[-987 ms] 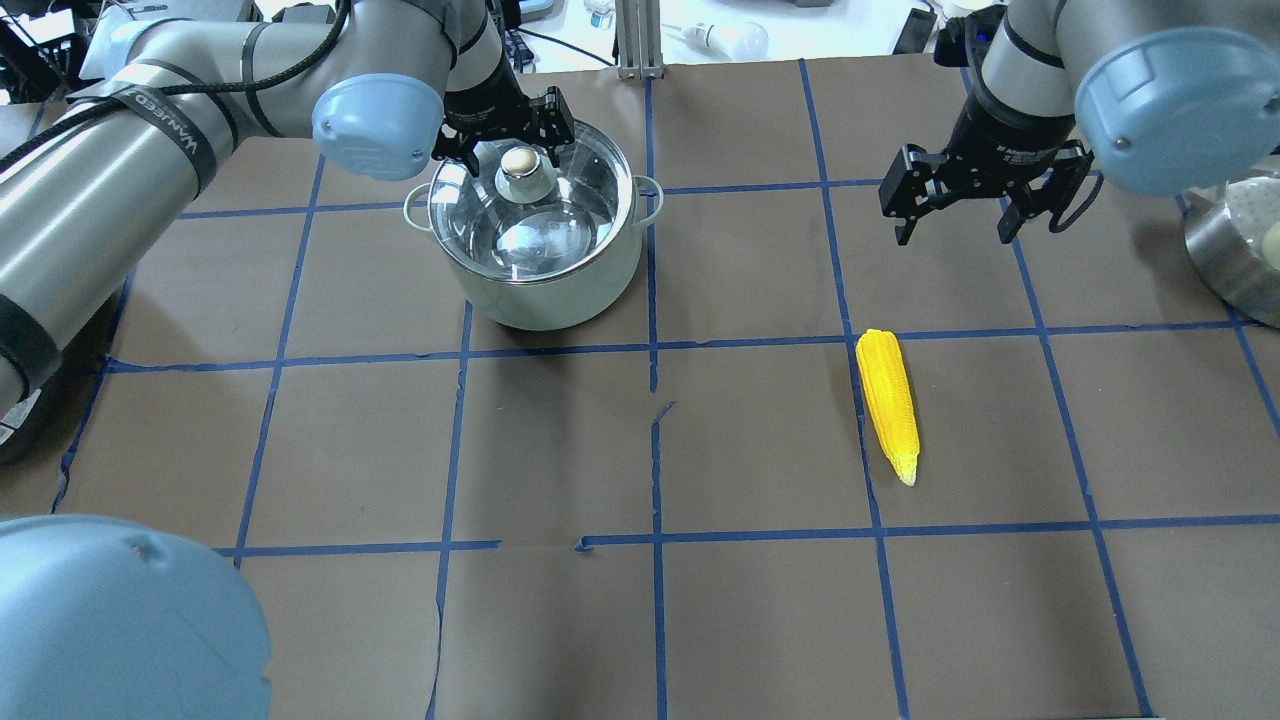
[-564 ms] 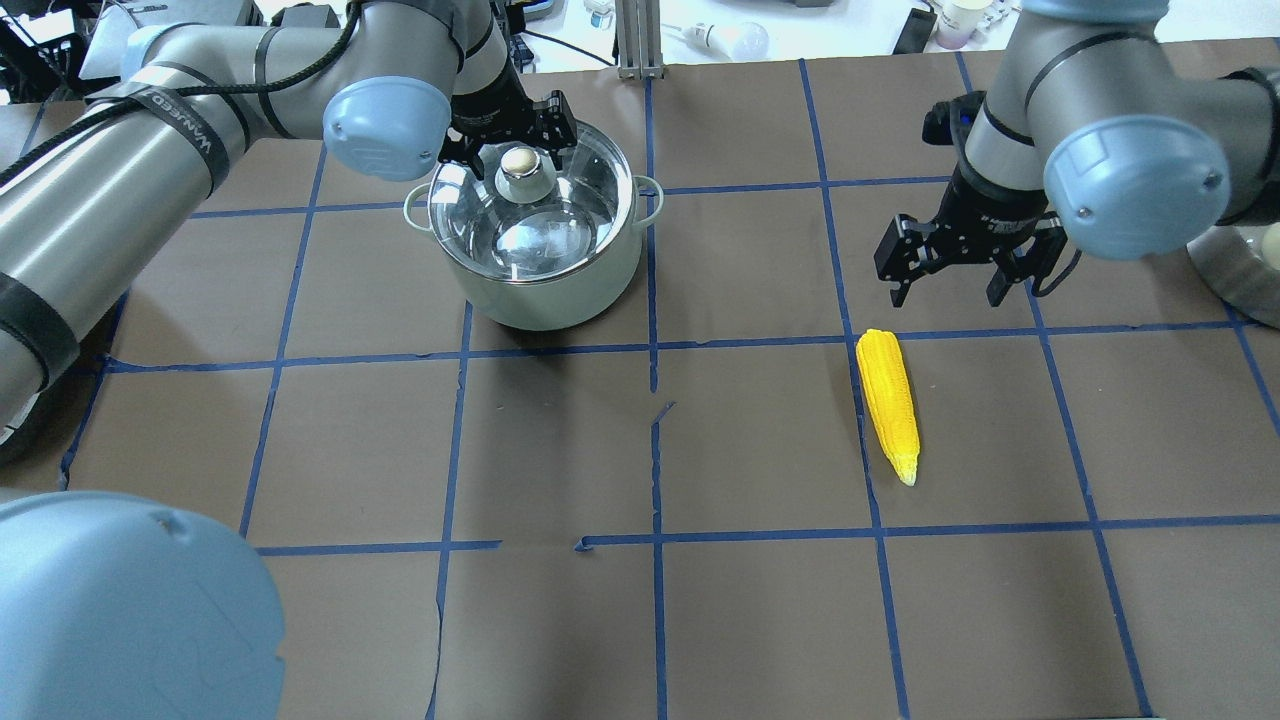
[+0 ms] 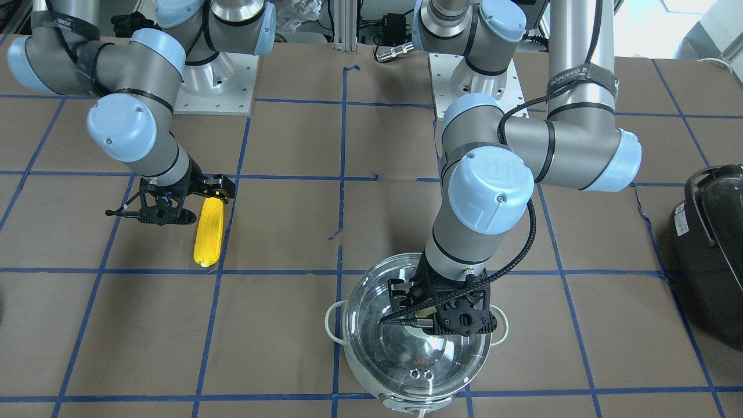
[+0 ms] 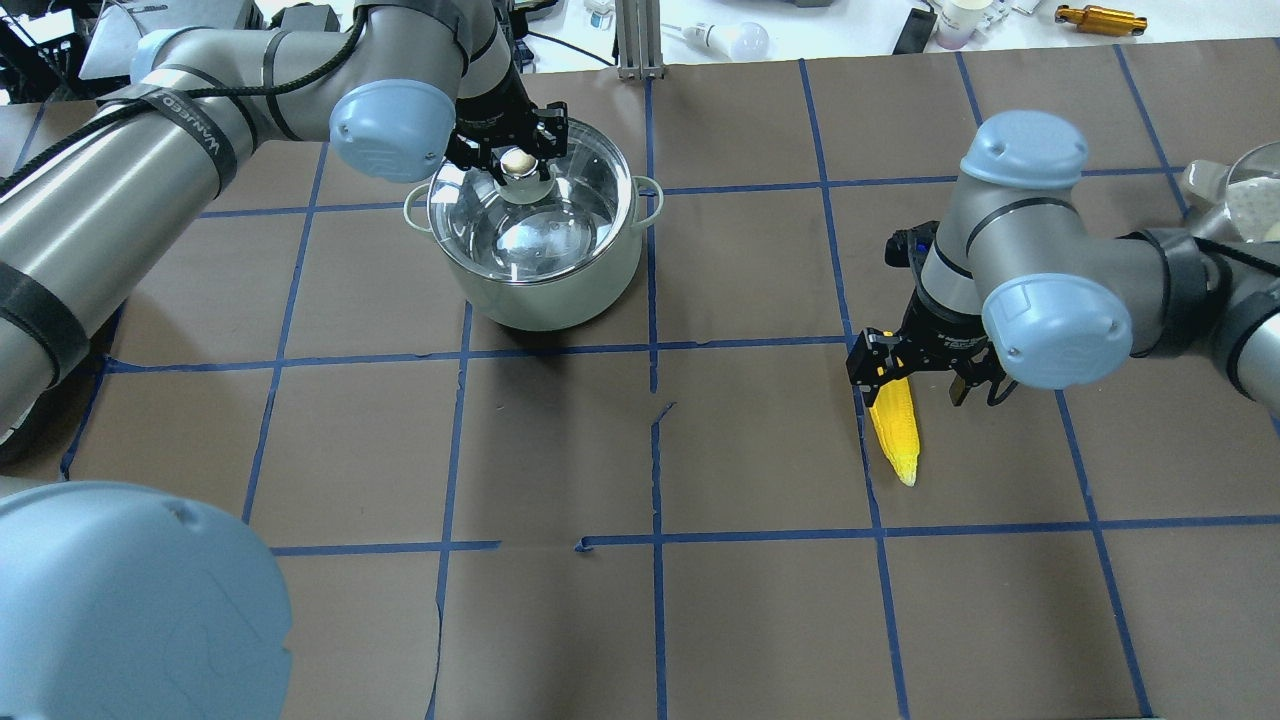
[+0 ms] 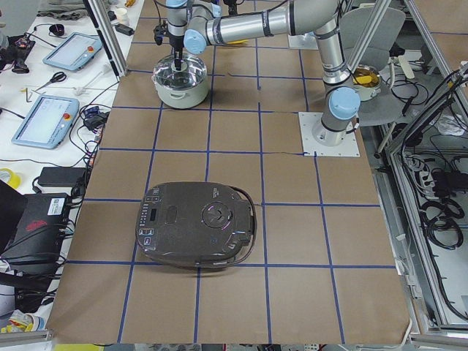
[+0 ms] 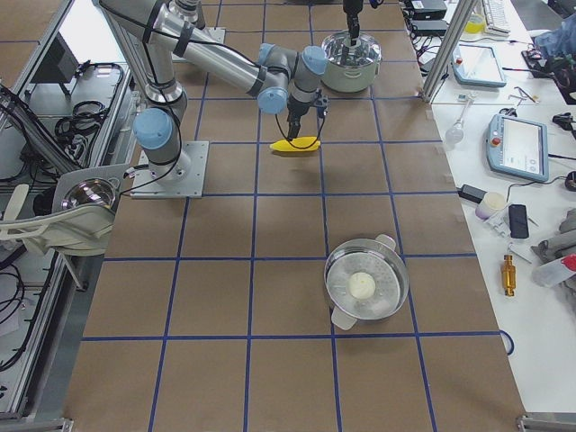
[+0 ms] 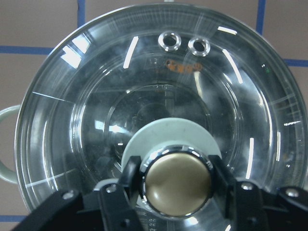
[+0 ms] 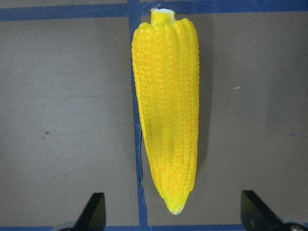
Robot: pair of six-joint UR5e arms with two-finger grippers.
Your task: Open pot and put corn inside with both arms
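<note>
My black left gripper (image 4: 517,158) pinches the brass-coloured knob (image 7: 177,182) of the clear glass lid (image 7: 240,96); right gripper (image 4: 912,382) spread over the bright yellow corn cob (image 8: 166,110).

Yellow corn (image 4: 897,432), brass knob (image 7: 177,182), blue-gridded brown table (image 4: 760,450)

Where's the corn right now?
In the overhead view the corn lies flat on the table's right half, along a blue tape line, thick end under the open right gripper, well apart from the pot.
</note>
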